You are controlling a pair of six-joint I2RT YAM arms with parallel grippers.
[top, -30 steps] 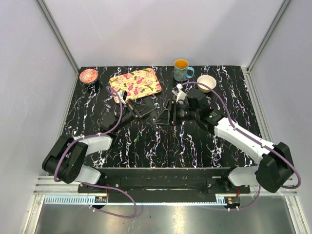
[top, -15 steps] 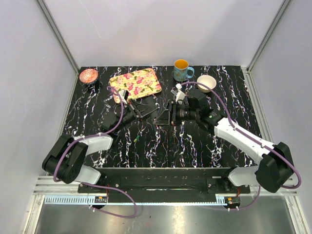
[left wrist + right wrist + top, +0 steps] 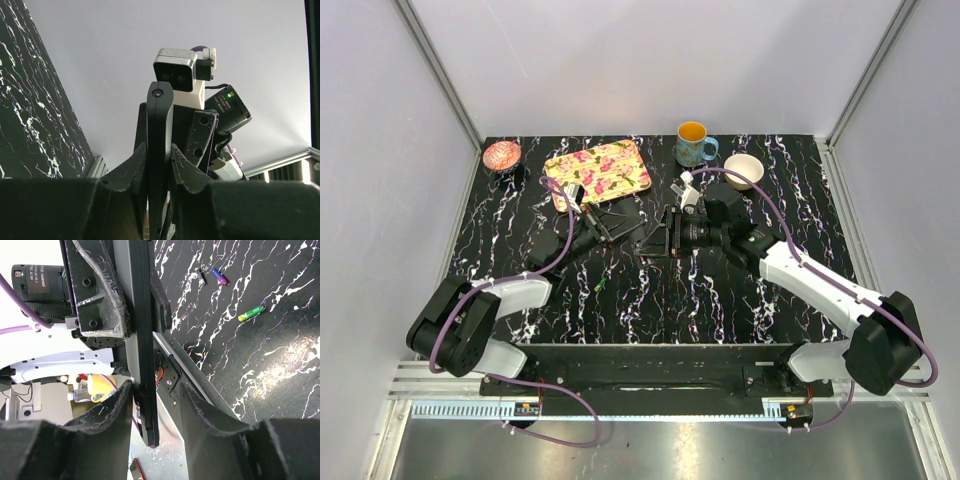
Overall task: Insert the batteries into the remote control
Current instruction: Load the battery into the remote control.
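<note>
My left gripper [image 3: 159, 150] is shut on the remote control [image 3: 160, 115], a slim black bar held edge-on above the table. In the right wrist view the remote [image 3: 136, 340] runs between the fingers of my open right gripper [image 3: 155, 387], close to its left finger, with a gap to the other. In the top view the two grippers, left [image 3: 608, 225] and right [image 3: 646, 240], meet at the table's middle. A green-yellow battery [image 3: 251, 313], a blue battery [image 3: 219, 276] and a small dark one [image 3: 200, 275] lie on the black marbled table. The green-yellow one also shows in the top view [image 3: 602, 285].
A floral tray [image 3: 600, 168] lies at the back left of centre, a pink dish [image 3: 501, 154] at the far left corner. A blue mug [image 3: 693, 143] and a white bowl [image 3: 743, 168] stand at the back right, behind my right arm.
My right gripper has barely moved. The left gripper still holds the remote in the same place.
</note>
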